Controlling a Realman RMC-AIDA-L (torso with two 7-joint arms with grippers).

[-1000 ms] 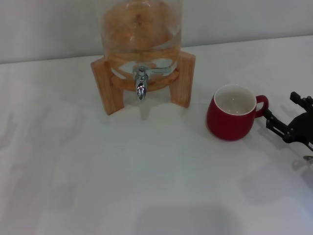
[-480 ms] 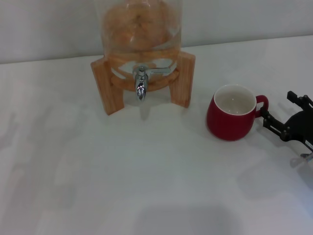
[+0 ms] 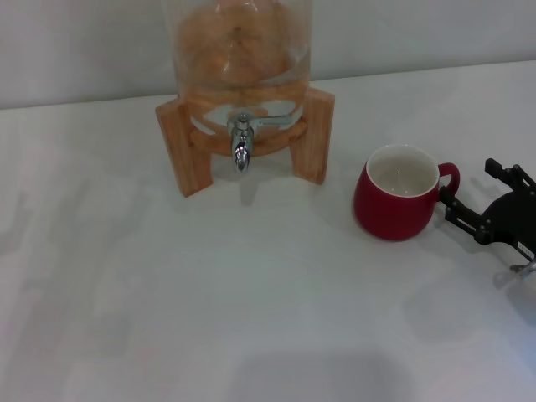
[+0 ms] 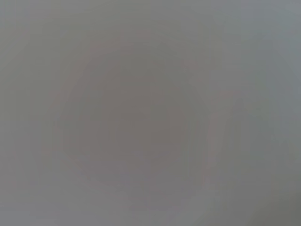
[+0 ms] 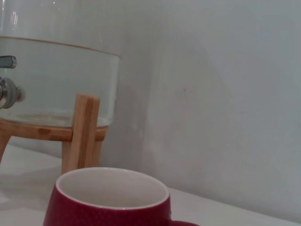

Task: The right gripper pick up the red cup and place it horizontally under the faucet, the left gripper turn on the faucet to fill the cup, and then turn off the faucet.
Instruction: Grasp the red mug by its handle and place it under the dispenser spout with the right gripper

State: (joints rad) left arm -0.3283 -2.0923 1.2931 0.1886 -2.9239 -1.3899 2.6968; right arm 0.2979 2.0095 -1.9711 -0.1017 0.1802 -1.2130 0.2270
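Note:
The red cup [image 3: 396,203] stands upright on the white table, right of the faucet, its handle turned to the right. My right gripper [image 3: 469,184] comes in from the right edge, open, one black finger just below the handle and the other farther right; nothing is held. The chrome faucet [image 3: 241,144] hangs at the front of the glass dispenser, well left of the cup. In the right wrist view the red cup [image 5: 108,202] fills the foreground with the faucet [image 5: 7,92] at the edge. My left gripper is out of view; its wrist view is a blank grey.
A glass drink dispenser [image 3: 239,50] sits on a wooden stand [image 3: 314,138] at the back of the white table [image 3: 209,293], against a pale wall.
My right gripper has slid left and slightly down, closing in on the cup's handle. Cup and faucet have not moved.

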